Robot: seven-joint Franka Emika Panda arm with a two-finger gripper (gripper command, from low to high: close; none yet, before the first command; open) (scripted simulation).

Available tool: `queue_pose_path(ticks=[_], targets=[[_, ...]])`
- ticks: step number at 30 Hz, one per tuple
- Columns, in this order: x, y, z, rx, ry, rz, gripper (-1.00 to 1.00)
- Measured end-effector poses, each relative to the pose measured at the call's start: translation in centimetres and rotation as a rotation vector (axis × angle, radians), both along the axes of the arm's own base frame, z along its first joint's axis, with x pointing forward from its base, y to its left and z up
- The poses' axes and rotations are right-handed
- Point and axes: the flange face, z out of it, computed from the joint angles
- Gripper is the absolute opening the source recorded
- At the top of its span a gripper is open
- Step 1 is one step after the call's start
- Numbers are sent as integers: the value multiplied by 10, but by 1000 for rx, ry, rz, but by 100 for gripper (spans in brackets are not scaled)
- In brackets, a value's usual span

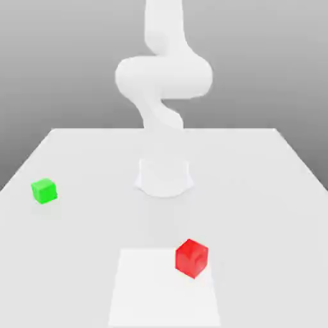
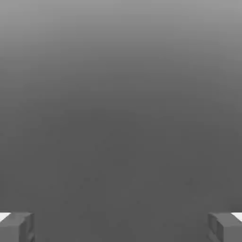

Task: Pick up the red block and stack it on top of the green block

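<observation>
Matte red block (image 1: 191, 257) and smaller green block (image 1: 44, 191), both cubes, sit well apart on a smooth, seemingly white table (image 1: 256, 192); the gripper (image 2: 121, 227) has its grey squared fingertips (image 2: 19, 227) spread wide with nothing between.

The white arm (image 1: 163, 77) rises from its round base (image 1: 164, 177) at the middle of the table (image 1: 77, 256), climbs to a thick bend above the base, and runs on upward out of the exterior view. In the hand view the gripper (image 2: 121, 227) has its two grey fingertips (image 2: 16, 227) set far apart, at opposite edges, with nothing between them. The jaws stand wide, gripping nothing.
</observation>
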Motion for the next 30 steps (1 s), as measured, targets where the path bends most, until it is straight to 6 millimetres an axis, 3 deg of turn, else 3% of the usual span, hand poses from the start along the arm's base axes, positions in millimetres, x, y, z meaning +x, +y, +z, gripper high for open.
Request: queue_pose_path(ticks=[4, 9, 13, 17, 19, 30], targets=[[40, 18, -99, 37, 145, -109, 0], [56, 27, -224, 94, 321, -251, 0], [42, 32, -325, 151, 470, -379, 0], [-2, 41, -427, 228, 643, -533, 0], [-12, 43, -450, 244, 675, -567, 0], [-16, 44, -514, 248, 688, -579, 0]])
